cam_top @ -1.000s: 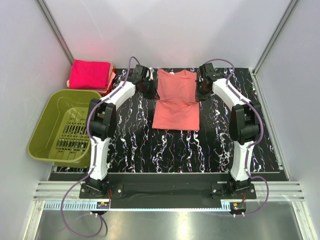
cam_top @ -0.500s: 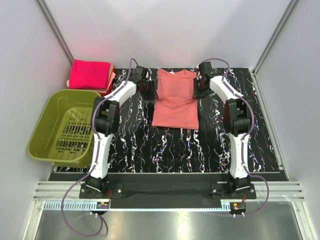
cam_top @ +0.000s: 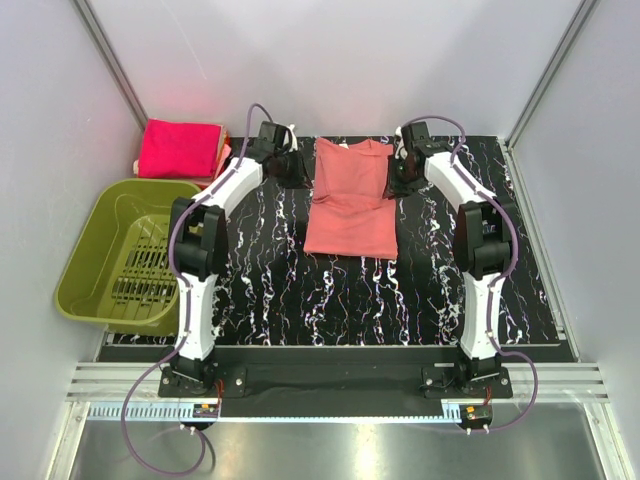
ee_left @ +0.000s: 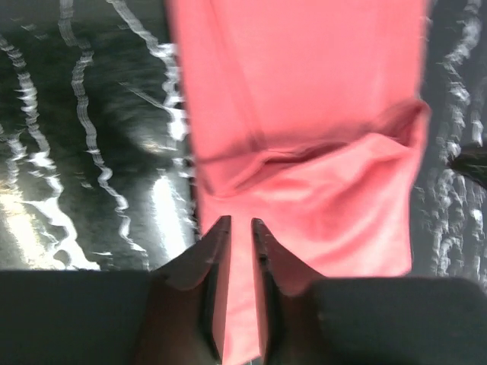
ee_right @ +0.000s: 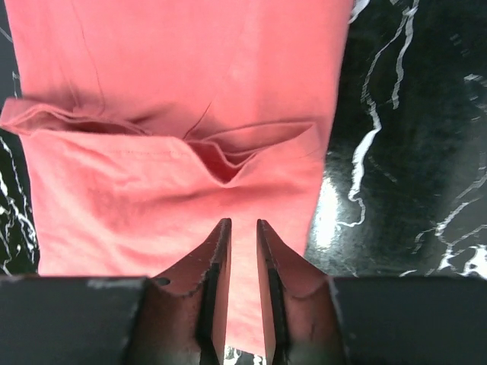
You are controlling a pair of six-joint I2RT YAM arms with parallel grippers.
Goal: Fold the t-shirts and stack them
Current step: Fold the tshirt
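T-shirts [cam_top: 180,148] stacked beside basket [cam_top: 84,248] — overhead view only.

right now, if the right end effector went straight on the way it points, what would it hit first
Most likely the salmon t-shirt: the right end effector aims at the folded-over layer just past its tips, and nothing shows in between. How high the tips sit above the cloth is hard to judge.

The big shirt [cam_top: 350,200] is plain salmon pink. The folded shirts [cam_top: 180,148] are bright pink. The basket [cam_top: 85,270] is olive green. The desk [cam_top: 300,290] is black with white wiggly streaks, like marble.
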